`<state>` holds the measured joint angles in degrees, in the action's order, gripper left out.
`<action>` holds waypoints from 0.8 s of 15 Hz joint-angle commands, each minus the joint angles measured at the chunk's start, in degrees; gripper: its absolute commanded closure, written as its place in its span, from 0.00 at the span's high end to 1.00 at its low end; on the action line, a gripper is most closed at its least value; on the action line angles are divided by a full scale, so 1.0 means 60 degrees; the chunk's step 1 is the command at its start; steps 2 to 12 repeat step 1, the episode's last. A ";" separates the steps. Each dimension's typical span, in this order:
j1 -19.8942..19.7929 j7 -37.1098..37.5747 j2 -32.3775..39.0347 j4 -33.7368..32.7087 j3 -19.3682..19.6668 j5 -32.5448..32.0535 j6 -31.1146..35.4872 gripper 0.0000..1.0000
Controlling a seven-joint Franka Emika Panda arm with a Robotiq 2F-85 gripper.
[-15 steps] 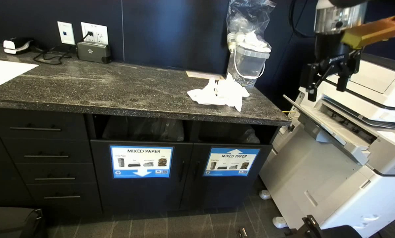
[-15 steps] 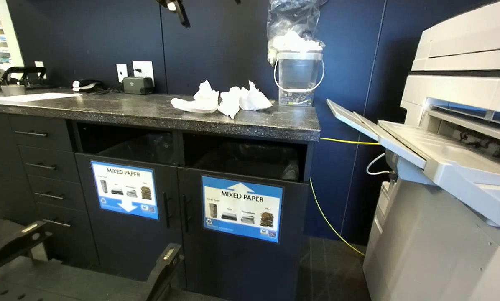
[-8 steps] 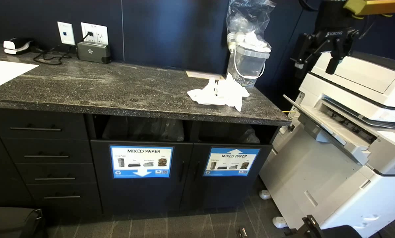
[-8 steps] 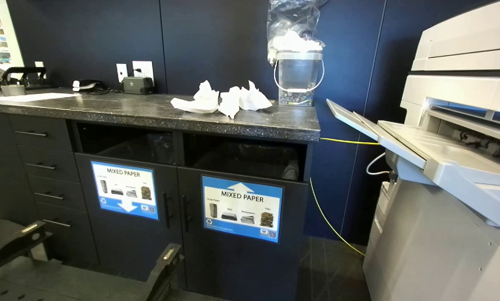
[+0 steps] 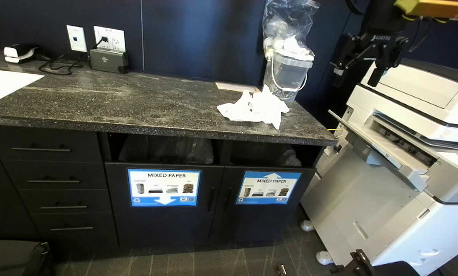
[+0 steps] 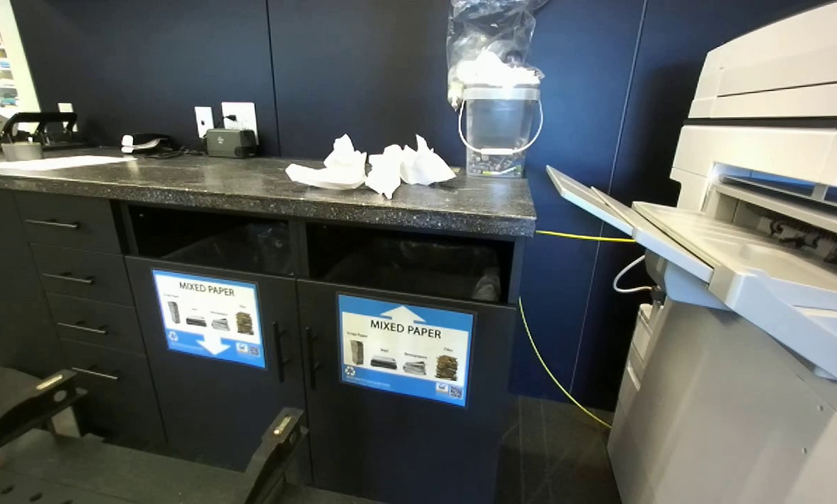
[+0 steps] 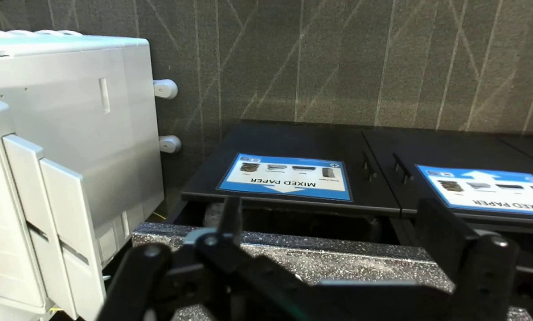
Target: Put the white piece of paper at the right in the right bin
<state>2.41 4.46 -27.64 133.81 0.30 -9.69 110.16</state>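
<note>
White piece of paper [image 6: 422, 168] left of the crumpled heap [image 6: 333, 169], two clumps near the counter's [image 6: 229, 171] front edge! Two openings below, left bin [image 6: 261, 245] and right bin [image 6: 418, 264]; one gripper [image 5: 356, 78] up high, fingers apart; gap between counter and copier [image 6: 740, 357].

The right white paper [image 6: 425, 166] is all crumpled on the counter [image 6: 481, 201]; the dark right bin [image 6: 418, 266] is open below.

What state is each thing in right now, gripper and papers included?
Gripper: open, holding nothing
Right paper wad: crumpled, unbinned
Left paper wad: crumpled, unbinned
Right bin: open
Left bin: open
Cabinet doors: shut
Drawers: shut
Clear bucket: upright
Black plug: plugged in
Printer: power unclear
</note>
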 commanded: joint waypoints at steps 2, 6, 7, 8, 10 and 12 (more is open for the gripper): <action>-0.0175 -0.0065 0.0006 -0.0022 -0.0151 0.0081 -0.0013 1.00; -0.0175 -0.0065 0.0006 -0.0022 -0.0151 0.0081 -0.0013 1.00; -0.0175 -0.0065 0.0006 -0.0022 -0.0151 0.0081 -0.0013 1.00; -0.0175 -0.0065 0.0006 -0.0022 -0.0151 0.0081 -0.0013 1.00; -0.0175 -0.0065 0.0006 -0.0022 -0.0151 0.0081 -0.0013 1.00; -0.0175 -0.0065 0.0006 -0.0022 -0.0151 0.0081 -0.0013 1.00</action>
